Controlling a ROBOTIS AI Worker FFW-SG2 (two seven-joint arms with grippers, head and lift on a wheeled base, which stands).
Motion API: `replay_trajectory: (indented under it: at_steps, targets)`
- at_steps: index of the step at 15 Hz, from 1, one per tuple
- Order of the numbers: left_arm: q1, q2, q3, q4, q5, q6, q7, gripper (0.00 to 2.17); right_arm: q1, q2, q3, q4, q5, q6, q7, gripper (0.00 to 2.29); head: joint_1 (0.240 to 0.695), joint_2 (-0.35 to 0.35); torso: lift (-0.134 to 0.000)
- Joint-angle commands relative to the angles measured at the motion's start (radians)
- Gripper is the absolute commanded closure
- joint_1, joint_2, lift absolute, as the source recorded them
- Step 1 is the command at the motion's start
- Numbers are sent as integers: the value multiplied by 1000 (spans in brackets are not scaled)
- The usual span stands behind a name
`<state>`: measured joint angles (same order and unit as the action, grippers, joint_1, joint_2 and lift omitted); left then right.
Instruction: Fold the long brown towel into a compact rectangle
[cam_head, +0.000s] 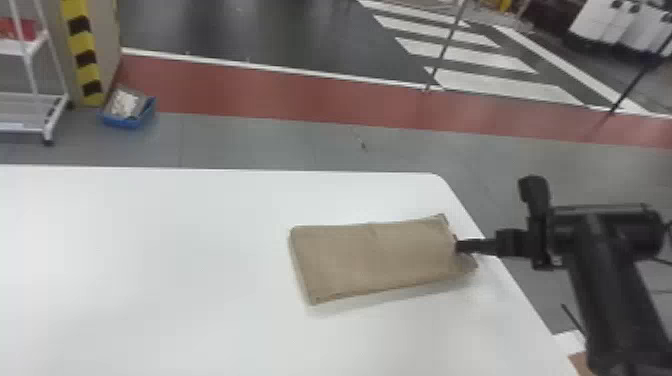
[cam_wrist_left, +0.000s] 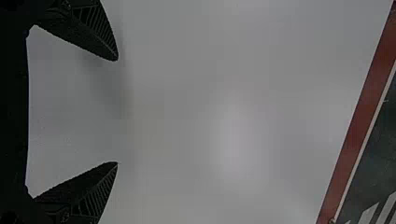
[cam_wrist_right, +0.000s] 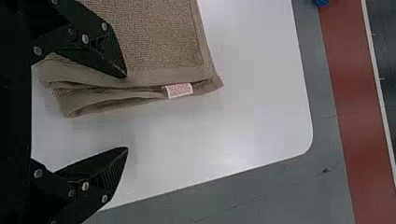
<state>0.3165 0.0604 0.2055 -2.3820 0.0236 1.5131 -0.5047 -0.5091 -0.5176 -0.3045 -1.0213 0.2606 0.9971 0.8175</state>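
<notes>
Towel (cam_head: 375, 260) lay folded near the right edge of the table (cam_head: 150, 270), leftward of the right gripper (cam_wrist_right: 126, 112), the nearer of the two, its long axis running away from that gripper. The right gripper's fingers stood apart, one overlapping the layered end near the label (cam_wrist_right: 179, 90) and hiding some of it, the other over the table; contact could not be judged. The left gripper (cam_wrist_left: 117, 112) was spread too

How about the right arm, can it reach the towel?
Probably yes: the right pincer is open at one end of the towel, one finger over it, and nothing seems in the way.
</notes>
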Motion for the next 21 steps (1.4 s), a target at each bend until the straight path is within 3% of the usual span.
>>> replay_trajectory:
  at_steps: [1,3,5,7,8,10,12,16,18,20,21]
  targets:
    - [-1,1,2,0,1,2,0,87,0,10,5,1,-1,-1,2,616,695,-350,-124]
    - [1,1,3,0,-1,-1,0,87,-2,14,5,1,-9,2,8,620,695,-350,-124]
    - [1,1,5,0,-1,-1,0,87,-2,16,-4,0,-20,9,18,1089,695,-350,-124]
    - [1,1,6,-2,-1,-1,0,87,1,16,-15,-10,-31,24,26,1133,695,-350,-124]
    - [1,1,5,-2,-1,2,0,87,4,16,-21,-14,-31,27,26,1359,695,-350,-124]
    - [1,1,5,-3,-1,-1,0,87,7,18,-24,-20,-47,27,28,1393,695,-350,-124]
    - [-1,1,5,-6,-1,2,2,87,30,19,-87,-77,-93,82,52,1393,695,-350,-124]
    - [-4,1,5,-6,-1,2,2,87,80,18,-216,-329,-205,315,100,1393,695,-350,-124]
    - [-4,1,5,-8,1,2,2,87,93,18,-239,-436,-282,429,109,1393,695,-350,-124]
    - [-4,1,6,-11,-1,5,2,87,104,33,-246,-520,-345,512,109,1393,695,-348,-124]
    - [-4,1,8,-13,-1,5,2,87,104,57,-248,-551,-353,524,109,1393,695,-336,-124]
